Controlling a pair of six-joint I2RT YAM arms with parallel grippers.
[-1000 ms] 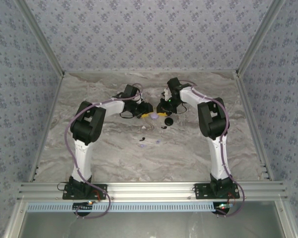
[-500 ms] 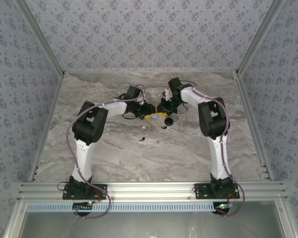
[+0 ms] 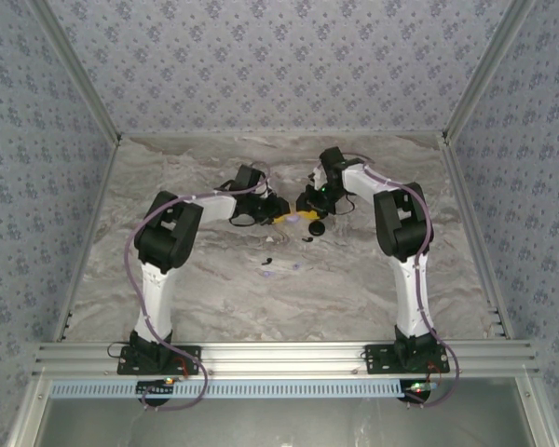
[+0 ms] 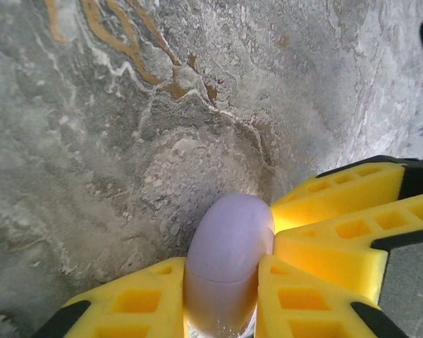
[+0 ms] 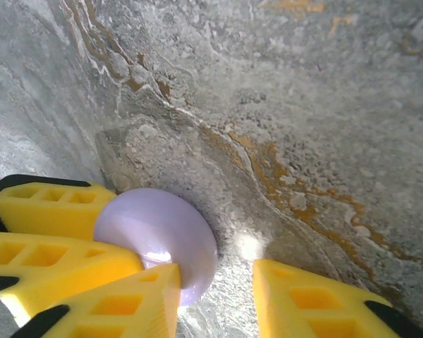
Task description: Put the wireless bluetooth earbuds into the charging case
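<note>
Pale lavender round glossy charging case [image 4: 229, 239], toward far edge of surface [image 4: 127, 105], clamped in left gripper [image 4: 222, 282]; right gripper [image 5: 217, 276] apart alongside; probably lid-opening stage, next needs rim caught.

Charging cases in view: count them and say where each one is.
2. The lavender case is gripped by the left gripper; the black case lies on the table close to the right gripper. The arms could hide others.

The pale lavender charging case [image 4: 229, 260] stands on edge, earbuds [image 3: 266, 271] lying loose apart.
</note>
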